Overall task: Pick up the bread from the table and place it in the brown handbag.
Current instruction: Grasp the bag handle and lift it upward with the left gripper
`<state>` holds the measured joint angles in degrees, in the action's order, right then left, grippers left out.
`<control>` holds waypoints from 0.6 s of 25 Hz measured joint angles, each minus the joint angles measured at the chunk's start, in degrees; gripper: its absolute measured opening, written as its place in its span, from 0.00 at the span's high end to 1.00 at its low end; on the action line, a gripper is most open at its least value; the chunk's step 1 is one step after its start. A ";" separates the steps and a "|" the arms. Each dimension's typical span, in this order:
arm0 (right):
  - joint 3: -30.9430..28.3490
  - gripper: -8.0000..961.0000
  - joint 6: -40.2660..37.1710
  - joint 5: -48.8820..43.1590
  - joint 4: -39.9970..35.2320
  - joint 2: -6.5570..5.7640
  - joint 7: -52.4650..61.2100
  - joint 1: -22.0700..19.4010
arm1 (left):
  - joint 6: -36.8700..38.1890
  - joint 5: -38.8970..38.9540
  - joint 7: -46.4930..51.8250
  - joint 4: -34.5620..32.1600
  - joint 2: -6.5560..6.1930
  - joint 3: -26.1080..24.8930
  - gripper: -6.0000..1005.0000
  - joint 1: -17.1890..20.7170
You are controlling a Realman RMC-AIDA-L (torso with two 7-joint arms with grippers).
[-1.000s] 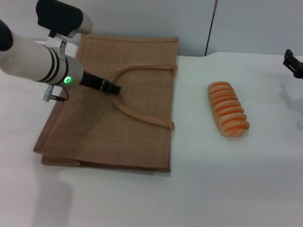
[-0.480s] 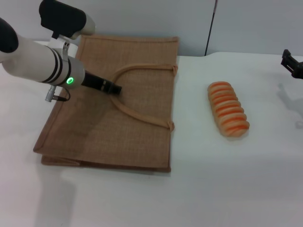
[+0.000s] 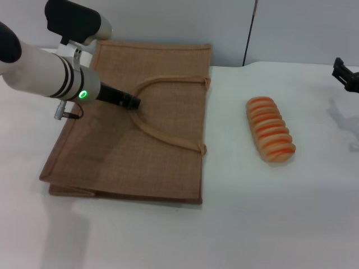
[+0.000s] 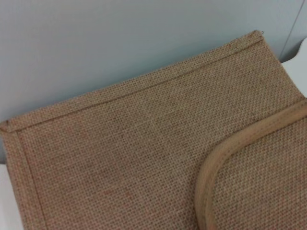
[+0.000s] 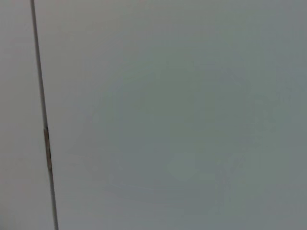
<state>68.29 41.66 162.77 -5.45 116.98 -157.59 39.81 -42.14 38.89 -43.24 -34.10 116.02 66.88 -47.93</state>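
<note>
Reaching for the bag handle, bread (image 3: 271,130) untouched.
Bread's long axis runs away from robot; right gripper (image 3: 348,75) is nearer, fingers open.

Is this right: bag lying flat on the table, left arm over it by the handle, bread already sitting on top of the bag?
Not quite. The bread is not on the brown handbag; the head view shows it lying on the bare table, off the bag's right side and apart from it. The rest holds: the bag lies flat, and the left gripper is over it by the handle.
</note>
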 joint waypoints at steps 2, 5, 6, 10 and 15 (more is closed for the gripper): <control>0.00 0.11 0.00 0.00 0.00 0.00 0.00 0.10 | 0.08 -0.01 0.00 0.00 0.00 0.11 0.53 0.01; 0.00 0.11 0.00 0.00 0.00 0.05 0.00 0.17 | 0.17 -0.12 0.00 0.06 0.04 0.21 0.57 -0.01; 0.00 0.11 0.00 0.00 0.00 0.06 0.00 0.17 | 0.20 -0.14 0.00 0.24 0.06 0.23 0.57 -0.11; 0.00 0.11 0.00 0.00 0.00 0.08 0.00 0.24 | 0.82 -0.23 0.00 1.41 0.09 0.26 0.57 -0.59; 0.00 0.11 0.00 0.00 0.00 0.09 0.00 0.27 | 1.58 -0.34 0.00 2.44 0.09 0.27 0.59 -0.92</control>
<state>68.29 41.66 162.77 -5.45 117.07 -157.59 40.08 -40.56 38.55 -43.24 -31.66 116.11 67.15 -48.85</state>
